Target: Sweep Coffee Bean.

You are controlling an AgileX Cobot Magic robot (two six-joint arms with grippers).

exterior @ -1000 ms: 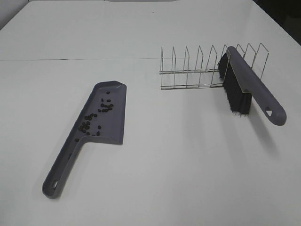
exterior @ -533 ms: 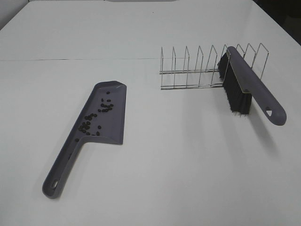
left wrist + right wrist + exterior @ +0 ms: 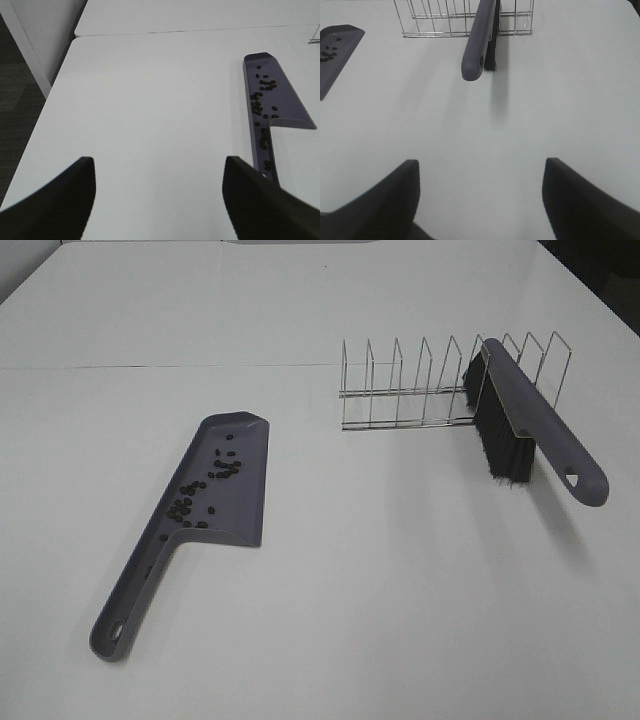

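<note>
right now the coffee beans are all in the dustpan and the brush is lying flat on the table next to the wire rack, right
Not quite. The brush isn't lying flat: the exterior high view shows it propped in the wire rack, handle sticking out above the table. The coffee beans do sit in the dustpan.

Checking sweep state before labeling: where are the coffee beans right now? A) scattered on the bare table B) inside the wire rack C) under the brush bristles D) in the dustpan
D. The coffee beans lie in the tray of the dustpan, a few down its handle channel; the brush rests in the wire rack, both arms clear.
</note>
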